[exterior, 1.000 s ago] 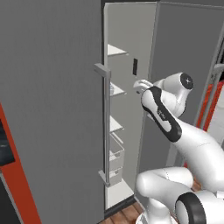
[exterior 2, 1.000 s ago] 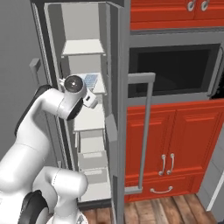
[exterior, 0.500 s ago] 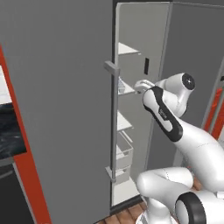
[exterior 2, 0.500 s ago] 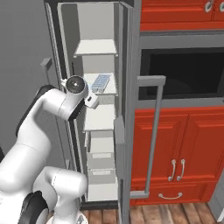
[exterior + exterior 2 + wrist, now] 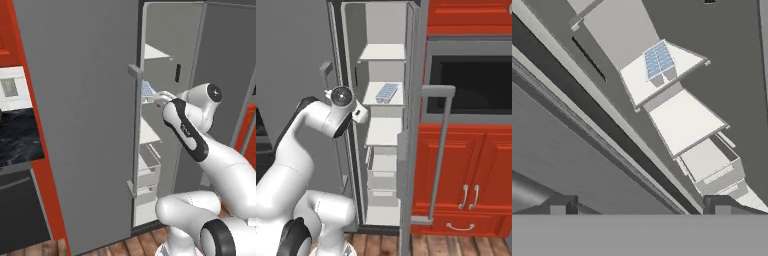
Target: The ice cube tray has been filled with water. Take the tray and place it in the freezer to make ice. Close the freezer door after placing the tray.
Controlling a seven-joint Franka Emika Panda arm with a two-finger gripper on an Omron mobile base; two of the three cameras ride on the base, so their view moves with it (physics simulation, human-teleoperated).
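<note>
The ice cube tray [image 5: 387, 92] lies flat on a white middle shelf inside the open freezer [image 5: 381, 52]. It also shows in the left base view [image 5: 146, 90] and the hand view [image 5: 658, 62]. My gripper [image 5: 639, 205] is open and empty, out in front of the compartment and clear of the tray. From the base I see the gripper [image 5: 362, 116] left of the shelves and slightly below the tray. The freezer door [image 5: 417, 125] stands swung out to the right, edge-on, with its bar handle [image 5: 440, 150] facing the red cabinets.
The fridge's other grey door [image 5: 80, 125] is closed on the left, its bar handle [image 5: 134, 130] close to my arm. Below the tray are more white shelves [image 5: 383, 131] and drawers [image 5: 382, 175]. Red cabinets [image 5: 471, 180] and a dark oven [image 5: 476, 85] stand right of the open door.
The whole scene has slid rightward in both base views, so the base has moved. My hand has drawn back from the tray, which stays on its shelf. The jaws stayed open.
</note>
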